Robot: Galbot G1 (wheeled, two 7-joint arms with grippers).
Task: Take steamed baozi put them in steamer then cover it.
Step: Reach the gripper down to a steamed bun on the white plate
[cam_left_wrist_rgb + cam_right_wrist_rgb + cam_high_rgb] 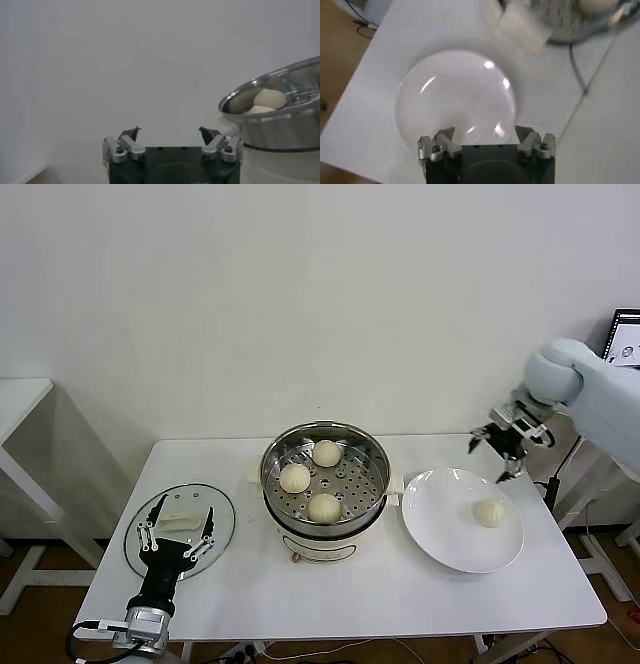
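The steamer (372, 484) stands mid-table on its cream base, uncovered. Three baozi lie on its perforated floor: one at the back (326, 452), one at the left (294, 477), one at the front (323, 507). Another baozi (489, 512) rests on the white plate (445, 529) to the right. My right gripper (487, 464) hangs open and empty above the plate's far edge; the right wrist view shows the plate (455, 95) beyond its fingers (485, 132). My left gripper (186, 504) is open over the glass lid (225, 529). The left wrist view shows the steamer (280, 125) beside that gripper (169, 131).
The clear lid with its white handle (178, 522) lies flat at the table's left. The steamer base's side handle (520, 27) juts toward the plate. A second table edge (20, 399) stands far left. A wall lies behind the table.
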